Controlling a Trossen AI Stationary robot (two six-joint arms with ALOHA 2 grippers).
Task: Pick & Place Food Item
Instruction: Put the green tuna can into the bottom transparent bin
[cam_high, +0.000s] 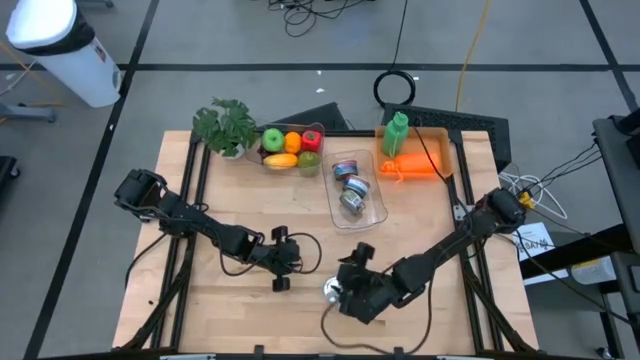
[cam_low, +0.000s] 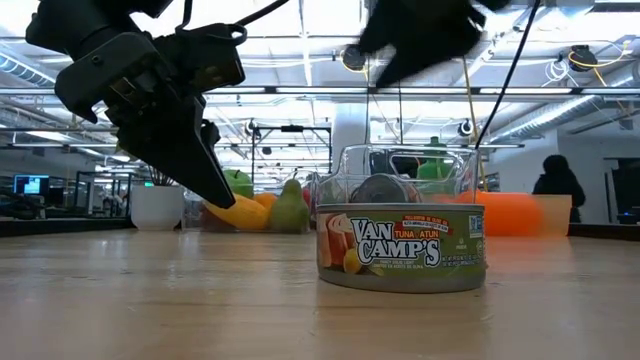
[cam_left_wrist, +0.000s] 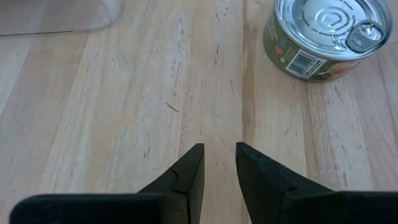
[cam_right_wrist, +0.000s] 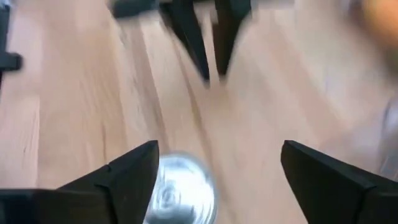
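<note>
A tuna can (cam_high: 331, 290) with a Van Camp's label (cam_low: 400, 250) stands upright on its base on the wooden table, pull-tab lid up (cam_left_wrist: 326, 31). My right gripper (cam_high: 343, 287) hangs above it, open wide. In the right wrist view its fingertips (cam_right_wrist: 219, 149) stand on either side of the can (cam_right_wrist: 180, 190) without touching. My left gripper (cam_high: 302, 260) is low over the table just left of the can. Its fingers (cam_left_wrist: 219, 152) point toward the table's right and are nearly together, holding nothing.
A clear tray (cam_high: 372, 205) with more cans sits behind the tuna can. A fruit bowl (cam_high: 290, 148), a potted plant (cam_high: 225, 125) and an orange bin (cam_high: 425, 160) with a green bottle (cam_high: 398, 133) line the far edge. Bare wood lies near the front left (cam_high: 200, 300).
</note>
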